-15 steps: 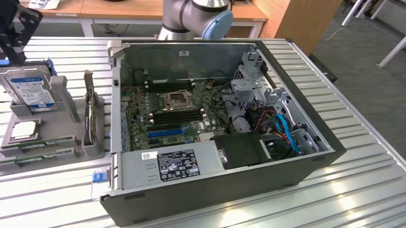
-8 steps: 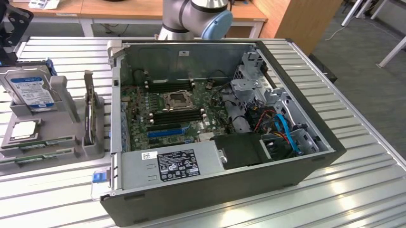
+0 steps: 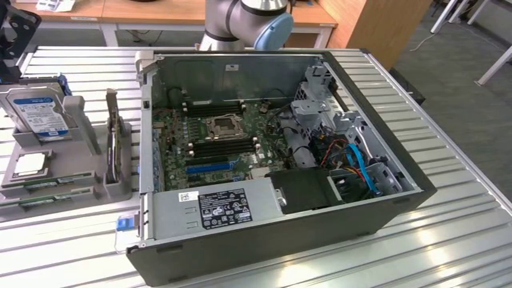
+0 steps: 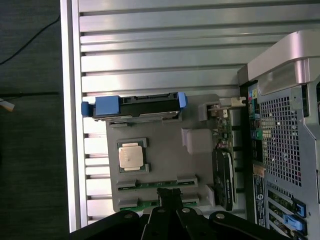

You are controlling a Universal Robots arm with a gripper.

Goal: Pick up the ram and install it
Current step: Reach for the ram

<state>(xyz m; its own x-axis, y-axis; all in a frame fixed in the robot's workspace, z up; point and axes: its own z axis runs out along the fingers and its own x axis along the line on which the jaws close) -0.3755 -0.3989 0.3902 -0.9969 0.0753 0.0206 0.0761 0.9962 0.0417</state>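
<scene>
Gripper (image 4: 170,194) jaws closed, nothing held. Ram (image 4: 150,184) stands on edge in grey holder (image 4: 165,160), well below fingertips. Probably racked so for top pinch. Computer case (image 4: 285,130) beside gripper.

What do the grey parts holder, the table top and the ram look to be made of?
The holder looks like matte grey plastic: dull, even surface, moulded pockets. The table seems bare aluminium: ribbed slats with bright streaky glare. The ram is a green circuit board, probably fibreglass laminate, low sheen.
</scene>
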